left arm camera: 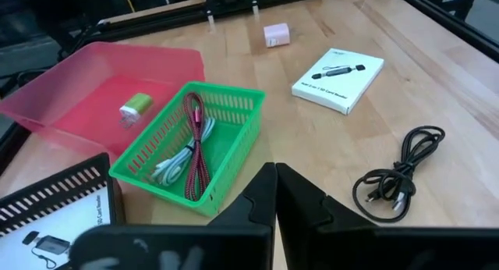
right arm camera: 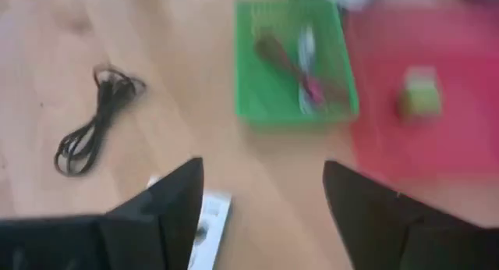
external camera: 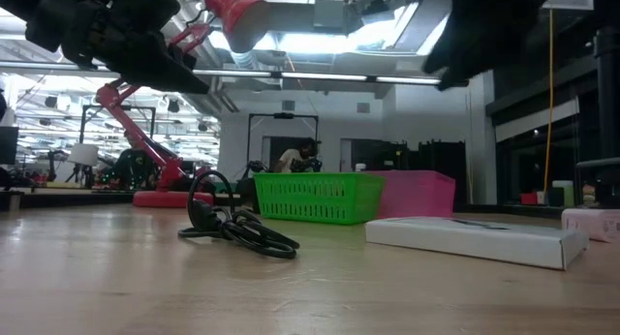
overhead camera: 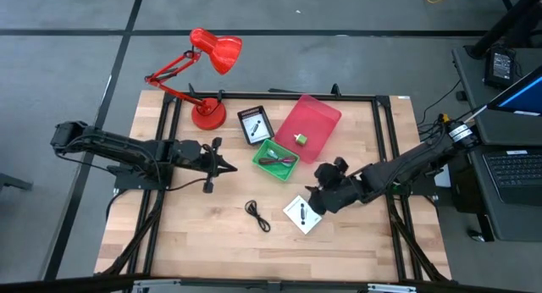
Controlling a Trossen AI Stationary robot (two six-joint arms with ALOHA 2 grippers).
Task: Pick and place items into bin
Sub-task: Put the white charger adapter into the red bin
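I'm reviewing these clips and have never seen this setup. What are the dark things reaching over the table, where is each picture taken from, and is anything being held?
They are two robot arms. One picture looks straight down, one sits at table height, and one camera rides on each wrist.

The left gripper, fingers shut and empty, hovers beside the green basket, which holds a maroon cable and a pale one.

The right gripper, open and empty, hangs over a white card box.

A black cable lies loose on the wood. The pink bin holds a small green item. A second card box in a black tray and a red lamp stand behind.
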